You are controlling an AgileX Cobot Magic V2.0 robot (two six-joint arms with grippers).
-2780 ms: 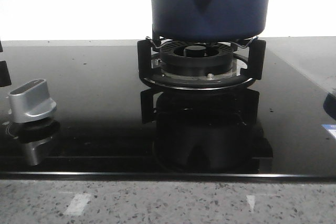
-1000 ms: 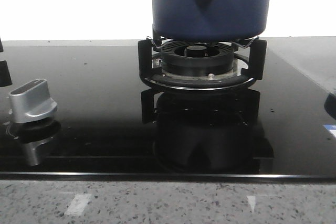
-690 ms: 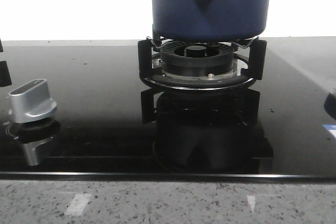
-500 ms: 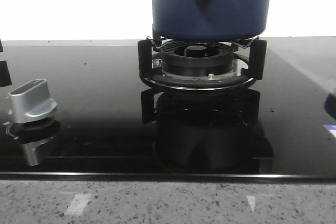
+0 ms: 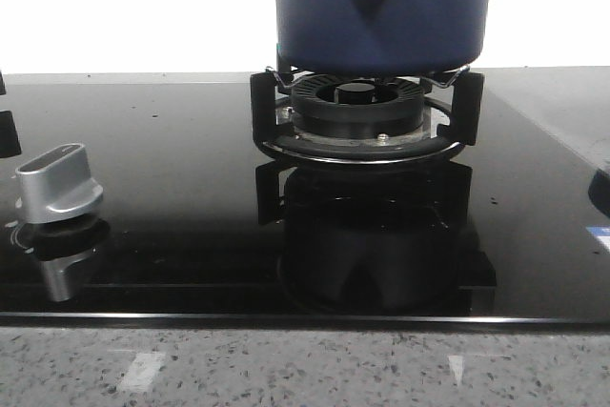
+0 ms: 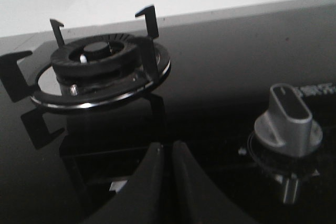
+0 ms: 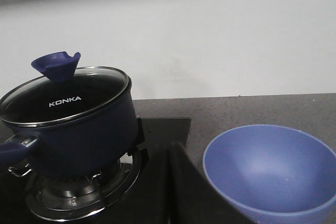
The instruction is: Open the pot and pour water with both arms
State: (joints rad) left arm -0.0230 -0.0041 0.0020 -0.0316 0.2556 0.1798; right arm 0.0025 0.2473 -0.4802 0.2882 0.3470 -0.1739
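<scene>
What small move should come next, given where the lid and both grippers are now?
Probably bring the right gripper up toward the lid knob. The glass lid is on the pot, and the bowl looks empty. The left gripper looks shut, low over a second, bare burner, away from the pot.

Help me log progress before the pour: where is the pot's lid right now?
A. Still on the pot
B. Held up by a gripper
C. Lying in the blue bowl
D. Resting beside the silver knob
A: in the right wrist view the glass lid sits on the pot, which stands on the burner; the bowl is empty.
</scene>
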